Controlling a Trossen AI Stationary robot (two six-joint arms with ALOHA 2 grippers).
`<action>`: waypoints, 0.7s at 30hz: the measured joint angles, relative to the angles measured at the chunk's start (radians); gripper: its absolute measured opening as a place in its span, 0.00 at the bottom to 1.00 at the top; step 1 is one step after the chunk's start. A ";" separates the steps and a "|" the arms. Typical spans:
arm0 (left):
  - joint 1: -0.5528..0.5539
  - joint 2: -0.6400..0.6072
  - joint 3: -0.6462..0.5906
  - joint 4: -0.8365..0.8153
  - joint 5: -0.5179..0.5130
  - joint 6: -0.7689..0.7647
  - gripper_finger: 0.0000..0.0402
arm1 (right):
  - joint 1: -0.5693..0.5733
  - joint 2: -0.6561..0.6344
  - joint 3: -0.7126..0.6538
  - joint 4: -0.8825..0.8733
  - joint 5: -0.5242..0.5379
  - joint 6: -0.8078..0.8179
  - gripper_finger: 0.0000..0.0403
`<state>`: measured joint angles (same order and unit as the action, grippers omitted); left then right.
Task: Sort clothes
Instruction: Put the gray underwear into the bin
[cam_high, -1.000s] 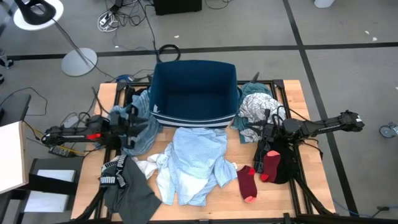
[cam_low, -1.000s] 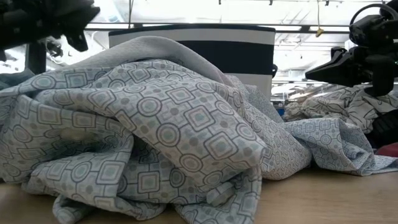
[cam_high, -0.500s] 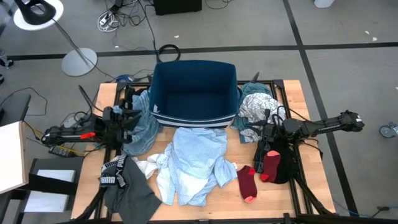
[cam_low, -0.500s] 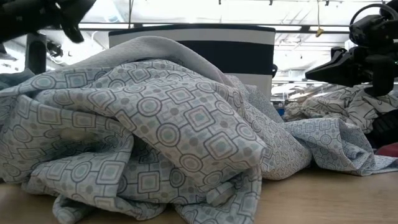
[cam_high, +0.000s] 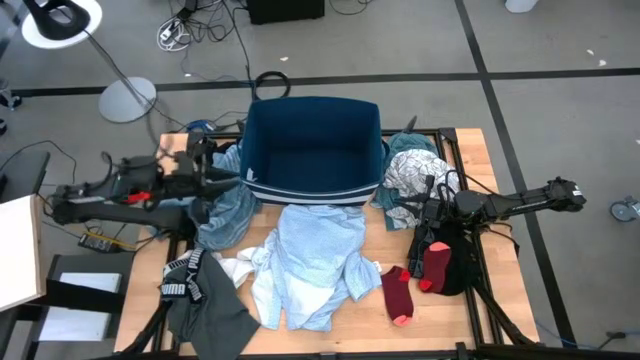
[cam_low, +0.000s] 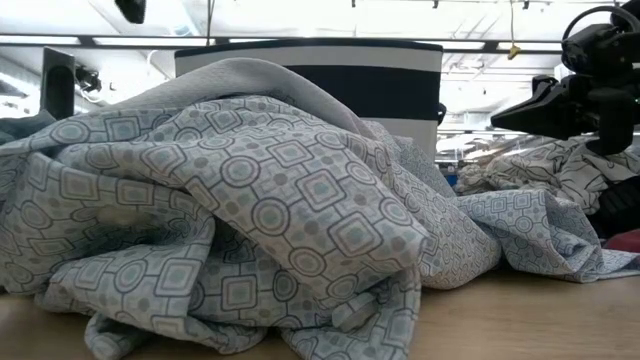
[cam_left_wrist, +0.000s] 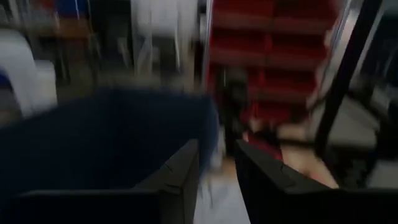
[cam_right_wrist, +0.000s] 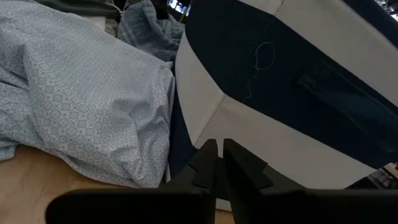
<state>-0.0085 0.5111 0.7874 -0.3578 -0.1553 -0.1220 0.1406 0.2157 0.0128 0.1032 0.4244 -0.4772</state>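
A light blue patterned shirt lies crumpled on the table in front of the navy bin. A blue-grey garment lies left of it, below my left gripper. That gripper hangs level in the air beside the bin's left wall, open with nothing between its fingers. A white tee and a dark grey piece lie near left. Two dark red socks and a black piece lie near right. My right gripper is shut, level, at the bin's right near corner.
Teal and white-patterned clothes are heaped right of the bin, under my right arm. The dark grey piece hangs over the table's near left edge. Bare wood shows at the near right corner. A lamp stand and cables lie on the floor beyond.
My left gripper has risen from well above the blue-grey garment and tipped up from slanting down to level, leaving the top of the low view. It stays open and takes no cloth with it. The clothes lie as before.
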 joint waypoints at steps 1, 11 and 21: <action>-0.007 0.046 0.049 -0.068 0.000 -0.026 0.27 | 0.000 0.000 0.000 0.000 0.000 0.000 0.07; -0.084 0.349 0.389 -0.641 -0.028 -0.278 0.27 | 0.000 0.000 0.000 0.000 0.000 0.000 0.07; -0.279 0.397 0.404 -0.974 -0.036 -0.786 0.27 | 0.000 0.000 0.000 0.000 0.000 0.000 0.07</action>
<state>-0.2877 0.9084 1.1912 -1.3318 -0.1909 -0.9078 0.1406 0.2157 0.0128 0.1032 0.4244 -0.4774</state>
